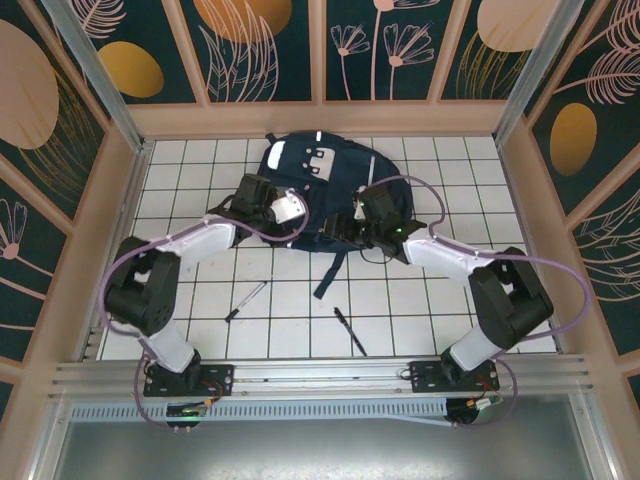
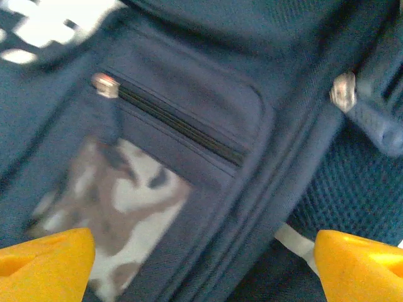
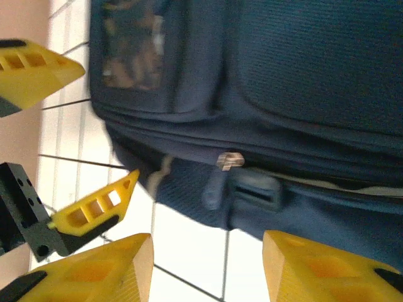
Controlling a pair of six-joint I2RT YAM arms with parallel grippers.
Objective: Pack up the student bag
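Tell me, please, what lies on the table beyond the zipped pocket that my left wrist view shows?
Observer: A left pen and a right pen lie on the tiled table, nearer the arms than the student bag.
Operator: Thank you; where is the right tool?
Observer: The right tool is open at the bag's near-right edge, facing a silver zipper pull.

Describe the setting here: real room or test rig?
Looks like an enclosed robot test cell, not a real room: a white gridded tabletop, leaf-patterned wall panels boxing it in, and an aluminium rail at the near edge.
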